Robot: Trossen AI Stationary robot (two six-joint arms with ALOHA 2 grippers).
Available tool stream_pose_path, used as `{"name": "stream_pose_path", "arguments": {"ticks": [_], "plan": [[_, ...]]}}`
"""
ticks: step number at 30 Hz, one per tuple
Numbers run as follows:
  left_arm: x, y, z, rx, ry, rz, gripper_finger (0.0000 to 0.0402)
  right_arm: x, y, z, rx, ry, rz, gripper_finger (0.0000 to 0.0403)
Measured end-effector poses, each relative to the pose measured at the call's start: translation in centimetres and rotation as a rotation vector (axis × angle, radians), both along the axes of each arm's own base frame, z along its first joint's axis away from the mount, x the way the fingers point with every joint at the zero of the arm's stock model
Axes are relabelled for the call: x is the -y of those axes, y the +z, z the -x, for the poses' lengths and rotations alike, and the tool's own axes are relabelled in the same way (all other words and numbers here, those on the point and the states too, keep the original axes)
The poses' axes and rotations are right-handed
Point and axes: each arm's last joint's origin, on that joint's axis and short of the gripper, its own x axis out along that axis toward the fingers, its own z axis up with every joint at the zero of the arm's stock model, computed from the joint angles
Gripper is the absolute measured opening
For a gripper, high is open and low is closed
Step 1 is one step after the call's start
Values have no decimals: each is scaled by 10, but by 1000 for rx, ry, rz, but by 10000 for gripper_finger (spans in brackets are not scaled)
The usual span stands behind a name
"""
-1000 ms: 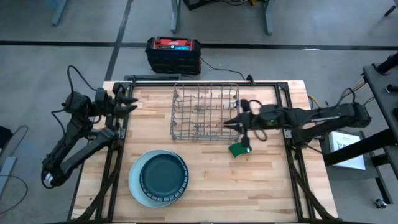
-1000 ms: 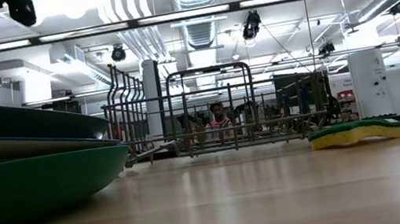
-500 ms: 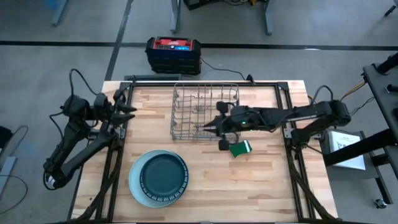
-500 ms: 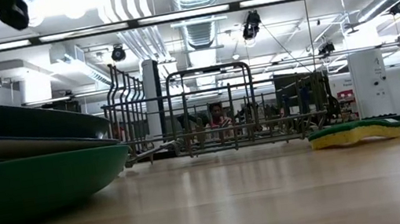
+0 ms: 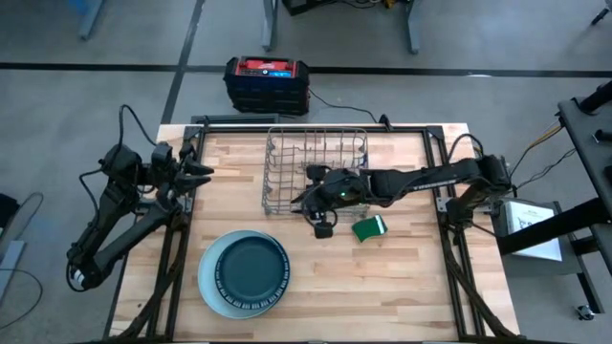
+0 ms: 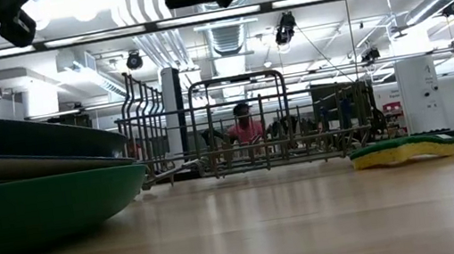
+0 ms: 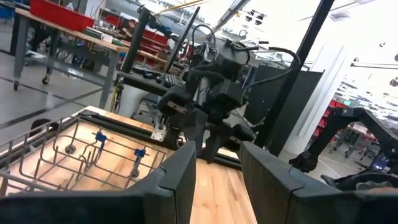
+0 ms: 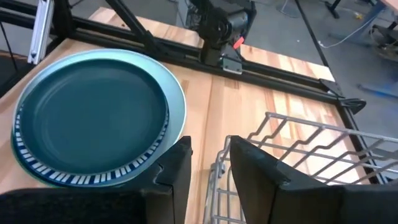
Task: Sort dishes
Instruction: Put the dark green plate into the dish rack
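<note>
On the light wooden slatted table (image 5: 229, 182), a stack of round plates (image 5: 244, 273) lies near the front edge, left of centre: a dark teal plate on top, nested in a larger pale blue-white one. A grey wire rack (image 5: 316, 172) stands toward the back edge. The right gripper (image 5: 308, 203), fingers apart, reaches over the rack's front edge. A small green white-edged sponge (image 5: 369, 227) lies just beside the rack's front right corner. The left gripper (image 5: 203, 170) hovers at the table's left edge. A black and red box (image 5: 267, 83) sits on the floor beyond the back edge.
</note>
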Motion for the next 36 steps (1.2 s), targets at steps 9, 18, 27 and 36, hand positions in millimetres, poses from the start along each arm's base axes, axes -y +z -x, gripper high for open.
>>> {"name": "stream_pose_path", "arguments": {"ticks": [9,18,27,36], "plan": [[-2,-3,-1,-9,23,-18,116,-2,-10,-20,-5,-16,-32,125],[0,-7,2,-27,66,-43,116,-11,-33,-49,-47,13,-102,133],[0,-8,2,-35,73,-115,116,-18,-43,-76,-45,24,-99,137],[1,-8,2,-34,76,-139,116,-33,-55,-105,-55,50,-93,136]]}}
